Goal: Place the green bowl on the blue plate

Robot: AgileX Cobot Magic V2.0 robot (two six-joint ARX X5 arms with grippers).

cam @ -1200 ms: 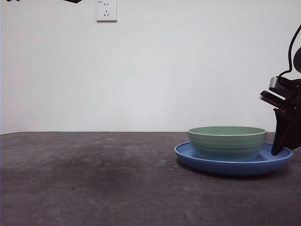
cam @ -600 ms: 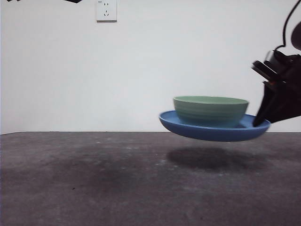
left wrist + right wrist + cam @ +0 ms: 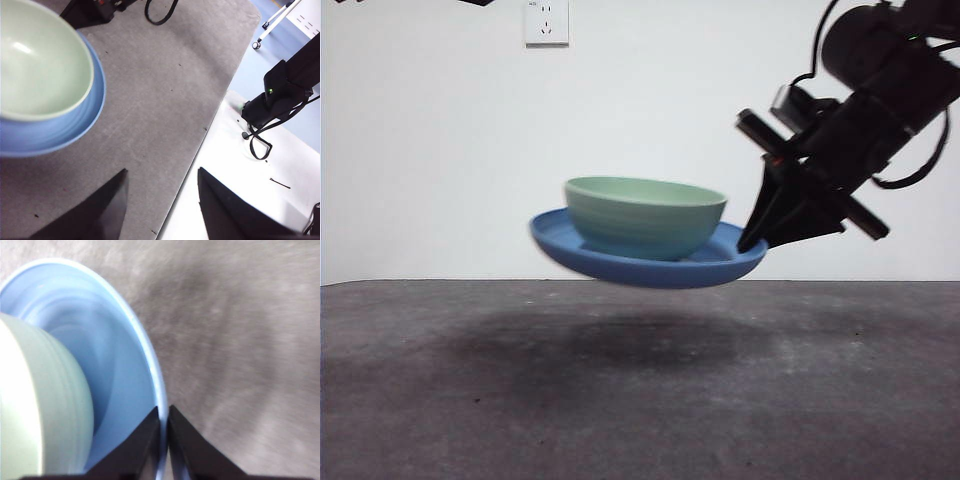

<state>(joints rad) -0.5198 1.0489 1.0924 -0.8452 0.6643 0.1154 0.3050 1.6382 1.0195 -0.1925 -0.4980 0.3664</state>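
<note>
The green bowl (image 3: 642,215) sits in the blue plate (image 3: 620,262), and both hang tilted in the air above the table. My right gripper (image 3: 756,243) is shut on the plate's right rim and carries it; in the right wrist view its jaws pinch the rim (image 3: 161,425) with the bowl (image 3: 40,405) beside them. My left gripper (image 3: 160,200) is open and empty, high above the table. The left wrist view shows the bowl (image 3: 40,60) in the plate (image 3: 75,120) below it.
The dark grey table (image 3: 620,400) carries the plate's shadow. A white wall with a socket (image 3: 546,22) stands behind. The left wrist view shows the table's edge (image 3: 200,135) and black equipment with cables (image 3: 280,95) on a white surface beyond.
The right gripper has lifted the plate with the bowl off the table and carried it up and to the left. The plate now tilts.
</note>
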